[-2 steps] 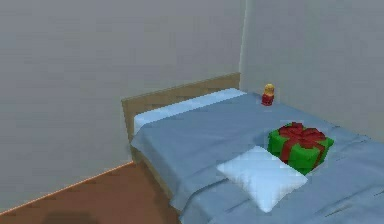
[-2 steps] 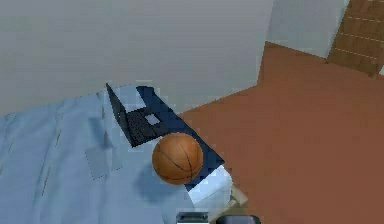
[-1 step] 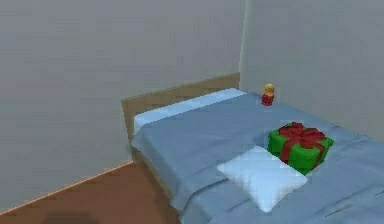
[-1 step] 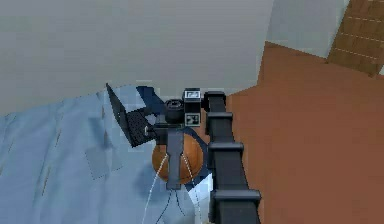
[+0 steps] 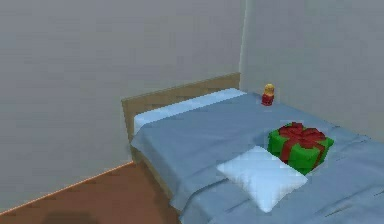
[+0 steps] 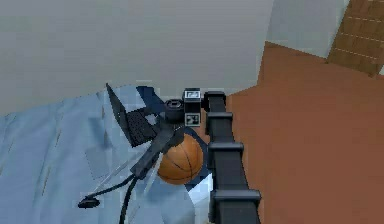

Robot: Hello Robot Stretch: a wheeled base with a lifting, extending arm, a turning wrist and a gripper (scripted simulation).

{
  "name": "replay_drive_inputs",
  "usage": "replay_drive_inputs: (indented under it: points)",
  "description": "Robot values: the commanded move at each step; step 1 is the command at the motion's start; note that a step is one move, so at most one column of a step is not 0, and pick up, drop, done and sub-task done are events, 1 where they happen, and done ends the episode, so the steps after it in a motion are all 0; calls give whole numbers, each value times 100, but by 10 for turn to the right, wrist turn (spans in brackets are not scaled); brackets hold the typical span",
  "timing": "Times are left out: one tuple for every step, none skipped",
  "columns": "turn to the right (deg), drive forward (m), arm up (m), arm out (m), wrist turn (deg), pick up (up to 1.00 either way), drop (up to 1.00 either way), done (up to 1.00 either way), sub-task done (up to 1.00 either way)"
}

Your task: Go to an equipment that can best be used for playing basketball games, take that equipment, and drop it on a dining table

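Note:
An orange basketball (image 6: pixel 182 160) shows at the edge of a blue-covered bed (image 6: pixel 60 150), right beside the dark arm bar (image 6: pixel 228 165). The gripper (image 6: pixel 150 158) reaches out from the two white marker squares (image 6: pixel 192 97), its dark body over the bedding and its thin fingers (image 6: pixel 128 190) running down toward the view's bottom. The ball sits against the gripper with bedding behind it, so I cannot tell whether the gripper holds anything.
A dark open laptop (image 6: pixel 125 110) lies on the bed. In the forward view the bed (image 5: pixel 200 140) carries a white pillow (image 5: pixel 262 177), a green gift box with red ribbon (image 5: pixel 299 146) and a small red figure (image 5: pixel 268 95). Brown floor (image 6: pixel 310 130) spreads beyond the arm.

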Motion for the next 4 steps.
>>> replay_drive_inputs:
  points:
    - [0, 0, 0, 0, 450, 0, 0, 0, 0]
    - [0, 0, 0, 0, 450, 0, 0, 0, 0]
    - [0, 0, 0, 0, 360, 0, 0, 0, 0]
    - [0, 0, -30, 0, 0, 0, 0, 0, 0]
